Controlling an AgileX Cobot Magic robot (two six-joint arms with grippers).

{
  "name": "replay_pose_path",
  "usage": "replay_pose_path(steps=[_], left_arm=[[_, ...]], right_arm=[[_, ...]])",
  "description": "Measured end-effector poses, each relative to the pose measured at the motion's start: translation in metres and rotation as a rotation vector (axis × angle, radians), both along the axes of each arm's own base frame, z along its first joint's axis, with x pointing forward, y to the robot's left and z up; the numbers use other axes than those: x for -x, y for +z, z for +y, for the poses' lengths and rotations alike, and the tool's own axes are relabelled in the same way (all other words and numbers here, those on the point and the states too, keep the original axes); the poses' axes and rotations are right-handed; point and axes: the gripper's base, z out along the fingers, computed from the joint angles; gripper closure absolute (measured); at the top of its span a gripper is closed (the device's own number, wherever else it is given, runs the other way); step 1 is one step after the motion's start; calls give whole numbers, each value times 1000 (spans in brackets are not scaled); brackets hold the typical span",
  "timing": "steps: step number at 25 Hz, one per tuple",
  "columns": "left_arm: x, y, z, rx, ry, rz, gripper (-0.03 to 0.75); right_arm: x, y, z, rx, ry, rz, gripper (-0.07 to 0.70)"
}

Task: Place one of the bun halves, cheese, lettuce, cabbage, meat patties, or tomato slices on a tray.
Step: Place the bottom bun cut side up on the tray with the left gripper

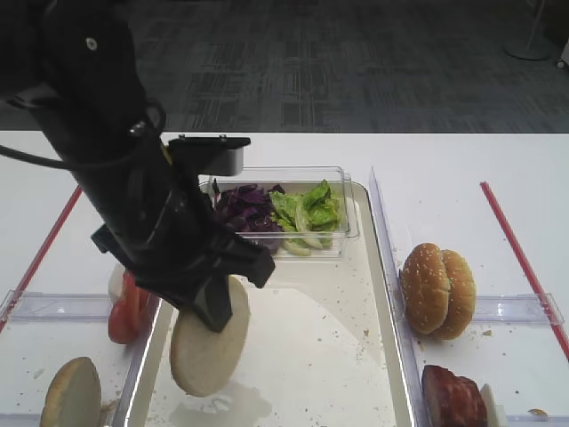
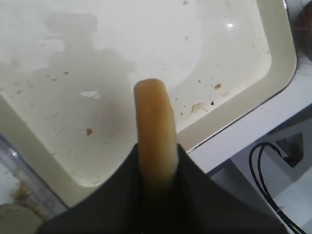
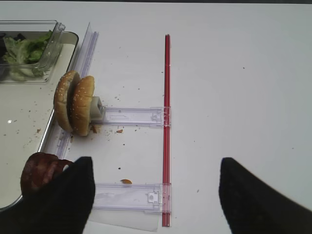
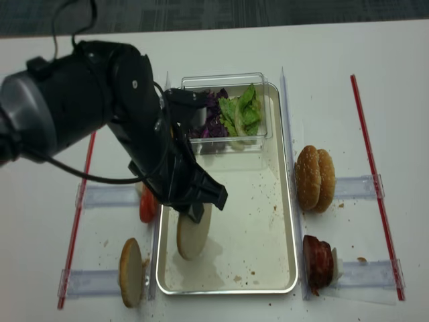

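My left gripper (image 1: pixel 213 307) is shut on a bun half (image 1: pixel 209 342), which hangs on edge just above the left part of the silvery tray (image 1: pixel 329 347). In the left wrist view the fingers clamp the bun half's (image 2: pixel 155 117) tan rim over the tray (image 2: pixel 73 73). My right gripper (image 3: pixel 156 180) is open with nothing between its fingers, over the white table right of the meat patties (image 3: pixel 39 170). Lettuce (image 1: pixel 311 212) and cabbage (image 1: pixel 244 206) fill a clear tub at the tray's far end. Tomato slices (image 1: pixel 129 307) and another bun half (image 1: pixel 71 391) stand left of the tray.
Sesame buns (image 1: pixel 437 289) stand on edge right of the tray, with the meat patties (image 1: pixel 453 396) nearer the front. Clear plastic holders (image 3: pixel 131 117) and red strips (image 3: pixel 166 122) lie on the table. The table's front edge and black cables (image 2: pixel 273 165) show beyond the tray.
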Motion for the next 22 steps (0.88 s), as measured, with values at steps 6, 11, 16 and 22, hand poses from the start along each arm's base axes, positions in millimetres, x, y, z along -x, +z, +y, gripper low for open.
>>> replay_pose_path(steps=[6,11,16,22], left_arm=[[-6,-25,-16,113,-99,103,631],[-20,-32,-14,273,-89,154,631],[-33,-35,-3,390,-80,206,631],[-50,-49,11,460,-63,248,631]], right_arm=[[0,0,0,-2,-1,0,79],[0,0,0,-2,-1,0,79],[0,0,0,-2,-1,0,79],[0,0,0,-2,-1,0,79]])
